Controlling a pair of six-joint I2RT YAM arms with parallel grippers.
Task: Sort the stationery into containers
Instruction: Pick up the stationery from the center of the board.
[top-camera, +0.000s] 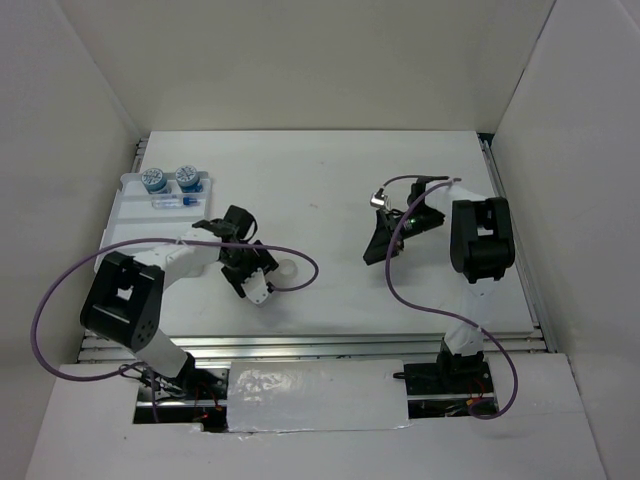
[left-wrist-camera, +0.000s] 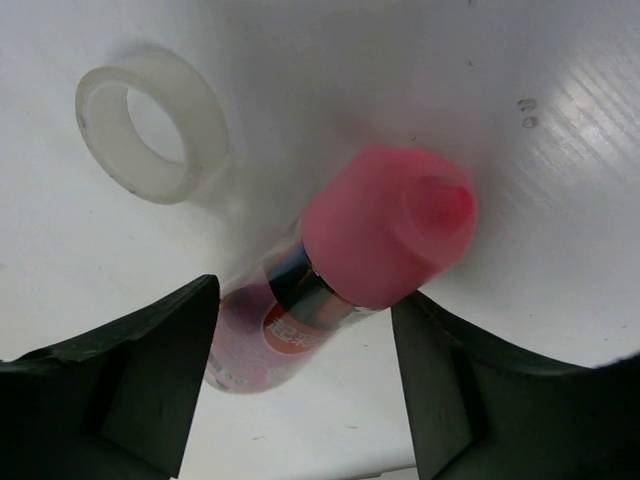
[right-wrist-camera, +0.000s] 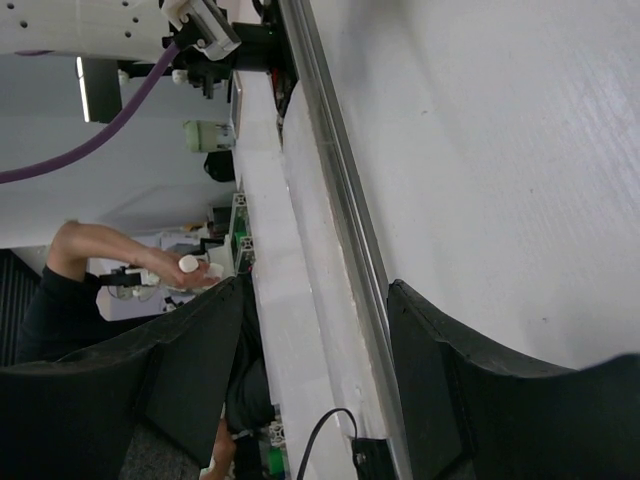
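Left wrist view: the left gripper (left-wrist-camera: 305, 300) has its jaws apart, one on each side of the pink stick (left-wrist-camera: 385, 235), which lies on the table (left-wrist-camera: 560, 120). I see no clamp on it yet. The stick lies slantwise in the gap. Its pink cap points out past the right-hand jaw, and its clear labelled body sits close against the left-hand jaw. Whether that jaw touches the body I cannot tell. The white ring (left-wrist-camera: 150, 125) lies flat beyond the left-hand jaw, apart from the stick.

Top view: the tray (top-camera: 125, 215) sits at the back left, behind the left gripper, holding two blue pots (top-camera: 153, 179) and a small tube (top-camera: 170, 201).

Right wrist view: the right gripper (right-wrist-camera: 315, 290) has its jaws apart with nothing between them, idle.

Step in hand, as I judge it: grasp the stick. Notes to self:
- Turn the wrist a little so the jaws meet the stick squarely, not on the slant.
- Close on the straight body just behind the cap. The rounded cap looks likely to slip.
- Close slowly, because a round stick may roll away from the first jaw to touch it.
- Keep the left-hand jaw clear of the ring.
- Lift straight up before carrying the stick toward the tray.
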